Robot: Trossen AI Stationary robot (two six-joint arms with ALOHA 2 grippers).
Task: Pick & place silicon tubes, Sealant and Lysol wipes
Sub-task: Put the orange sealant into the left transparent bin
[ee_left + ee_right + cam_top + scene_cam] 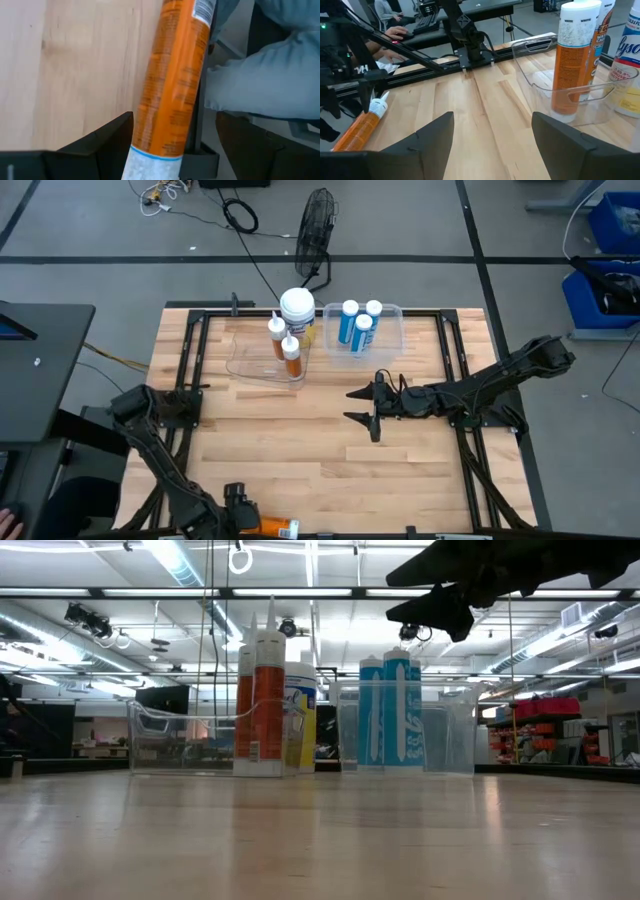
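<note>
The Lysol wipes canister (297, 308) stands upright with two orange tubes (283, 345) at the right end of a clear bin (248, 366) at the table's far side. Three blue tubes (357, 325) stand in a second clear bin (392, 340) to its right. A third orange tube (272, 527) lies level along the table's near edge, and my left gripper (238, 502) is open around it. My right gripper (352, 405) is open and empty, hovering above the table's middle, just on the near side of the blue tubes' bin. My left gripper has the lying orange tube between its two open fingers (107, 142), at the tube's body next to its white band (150, 162). The tube runs on between the fingers and past their tips, roughly along them. It rests on the wood.
A black frame (455, 350) runs along the table's sides. A person sits at the near edge; a clothed limb (260, 75) is close beside the lying tube. Bare wood (300, 440) lies between the bins and the near edge. A fan (316, 230) stands beyond the far edge.
</note>
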